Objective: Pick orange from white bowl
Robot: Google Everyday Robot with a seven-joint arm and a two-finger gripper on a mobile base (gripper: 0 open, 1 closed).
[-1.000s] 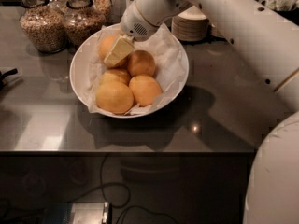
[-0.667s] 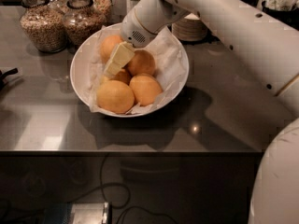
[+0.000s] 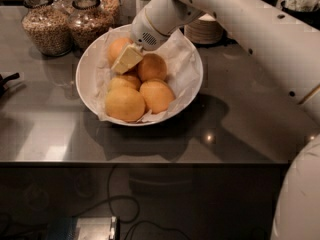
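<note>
The white bowl (image 3: 192, 71), lined with crinkled white paper, stands on the dark counter and holds several oranges. My gripper (image 3: 126, 59) reaches in from the upper right on the white arm (image 3: 225, 14). It sits low over the pile, closed around the back-left orange (image 3: 116, 48), and covers part of the middle orange (image 3: 125, 81). Two more oranges lie in front, one at the front left (image 3: 125, 104) and one at the front right (image 3: 157, 96). I cannot tell which orange has the stem dimple.
Two glass jars of grain (image 3: 47, 26) (image 3: 90, 26) stand behind the bowl at the back left. A stack of plates (image 3: 205, 31) is at the back right. A black object (image 3: 7, 79) pokes in at the left edge. The counter's front edge (image 3: 150, 161) runs below the bowl.
My gripper has moved slightly down and closed around the back-left orange. The oranges and the bowl have not moved.
</note>
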